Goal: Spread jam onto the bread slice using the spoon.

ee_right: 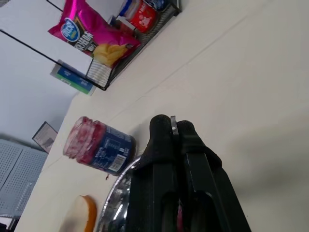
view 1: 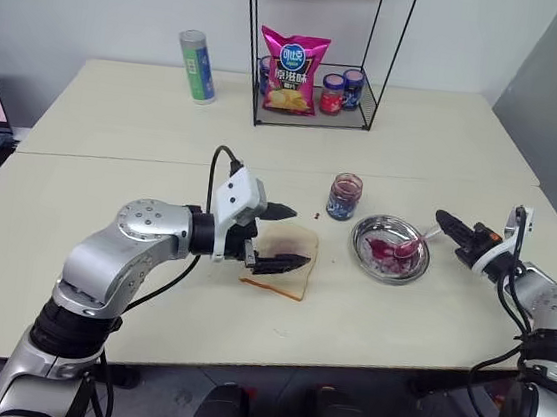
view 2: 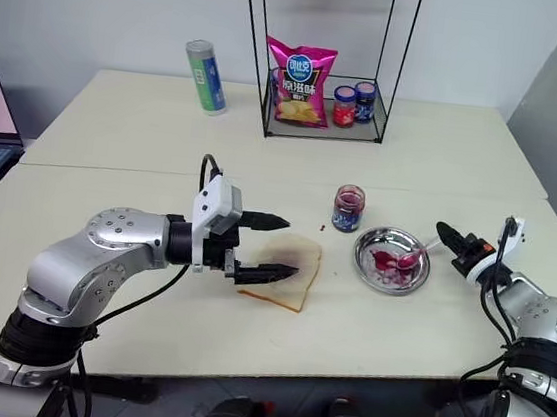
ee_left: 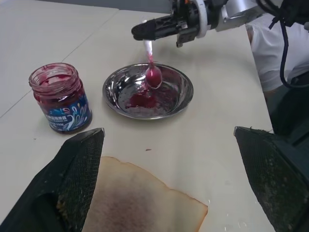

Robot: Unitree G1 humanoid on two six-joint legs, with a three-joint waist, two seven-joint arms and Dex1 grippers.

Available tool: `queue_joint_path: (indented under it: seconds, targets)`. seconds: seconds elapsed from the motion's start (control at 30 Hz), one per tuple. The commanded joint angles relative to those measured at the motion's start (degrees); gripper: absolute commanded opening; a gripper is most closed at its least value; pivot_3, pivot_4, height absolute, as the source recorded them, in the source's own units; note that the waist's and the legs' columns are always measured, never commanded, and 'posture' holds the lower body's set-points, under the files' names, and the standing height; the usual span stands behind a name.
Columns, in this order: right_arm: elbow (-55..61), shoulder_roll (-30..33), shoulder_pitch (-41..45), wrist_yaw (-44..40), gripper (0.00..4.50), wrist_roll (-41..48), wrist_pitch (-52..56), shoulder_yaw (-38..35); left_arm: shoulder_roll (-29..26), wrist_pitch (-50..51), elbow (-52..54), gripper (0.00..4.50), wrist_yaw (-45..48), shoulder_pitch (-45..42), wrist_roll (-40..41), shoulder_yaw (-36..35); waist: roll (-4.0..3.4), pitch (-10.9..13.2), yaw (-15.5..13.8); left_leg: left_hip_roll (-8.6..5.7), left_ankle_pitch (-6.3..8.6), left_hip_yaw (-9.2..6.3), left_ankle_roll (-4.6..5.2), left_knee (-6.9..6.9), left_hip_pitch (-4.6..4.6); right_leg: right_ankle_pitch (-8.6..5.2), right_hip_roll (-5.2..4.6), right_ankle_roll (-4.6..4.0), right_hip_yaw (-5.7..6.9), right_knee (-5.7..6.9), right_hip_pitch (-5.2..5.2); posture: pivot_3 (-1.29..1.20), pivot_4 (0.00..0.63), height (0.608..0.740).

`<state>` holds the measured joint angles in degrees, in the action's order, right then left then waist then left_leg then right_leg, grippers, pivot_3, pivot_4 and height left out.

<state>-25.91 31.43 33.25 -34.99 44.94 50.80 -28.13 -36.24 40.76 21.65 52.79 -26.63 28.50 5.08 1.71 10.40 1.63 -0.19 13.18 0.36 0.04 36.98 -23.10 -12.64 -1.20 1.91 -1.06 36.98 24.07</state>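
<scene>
The spoon (ee_left: pixel 150 67) is pinched above the steel dish (view 1: pixel 391 249) by the right fingers (view 1: pixel 447 226), while the left fingers (view 1: pixel 285 238) are spread wide over the bread slice (view 1: pixel 286 265) beside it.

**Little print I can actually read**

Far beyond my fingers, in the wire rack (view 1: pixel 317 92), the pink chip bag (view 1: pixel 291 71) carries a round blue logo with white characters I take for Chinese, though too small to make out for sure. Just past my left fingertips, the open jam jar (ee_left: pixel 60 98) wears a blue patterned label with white lettering, unreadable. The green-and-blue can (view 1: pixel 197 66) shows print, illegible too.
</scene>
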Motion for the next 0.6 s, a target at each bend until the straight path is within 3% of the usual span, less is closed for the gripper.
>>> queue_joint_path:
  seconds: [0.03, 0.27, 0.43, 0.6]
  targets:
    - [12.0, -0.1, 3.3, 4.8, 0.04, 3.3, 1.0, -1.7, -0.2, -0.4, -0.8, 4.5, -1.8, 0.4, 1.0, -3.7, 0.0, 0.0, 0.2, 0.01, 0.0, 0.0, 0.0, 0.0, 0.0, 0.0, 0.0, 0.0, 0.0, 0.0, 0.0, 0.0, 0.15, 0.74]
    - [18.2, -4.8, 11.4, 10.4, 0.04, 0.8, -2.3, 3.7, 2.4, -1.6, -3.2, 4.5, -6.5, -0.5, -0.1, -4.9, 0.0, 0.0, 0.1, 0.02, 0.0, -0.02, 0.0, 0.0, -0.01, 0.0, 0.02, 0.0, 0.02, -0.02, 0.0, 0.0, 0.15, 0.74]
    - [13.5, -7.8, 17.2, 8.6, 0.04, -7.1, -10.0, 11.7, 4.6, -2.2, -4.5, 4.5, -8.8, -2.1, -0.5, -4.5, -0.02, 0.0, 0.1, 0.02, 0.0, -0.02, 0.0, -0.01, -0.01, 0.01, 0.0, -0.01, 0.04, 0.01, 0.03, 0.0, 0.15, 0.74]
    - [7.2, -10.0, 21.6, 7.2, 0.04, -10.6, -14.9, 14.4, 5.2, -2.0, -3.9, 4.5, -10.1, -2.2, -0.3, -4.7, -0.01, 0.0, -0.1, -0.03, 0.0, -0.09, 0.0, 0.0, -0.13, 0.18, -0.07, -0.28, 0.08, -0.04, 0.06, 0.0, 0.15, 0.74]
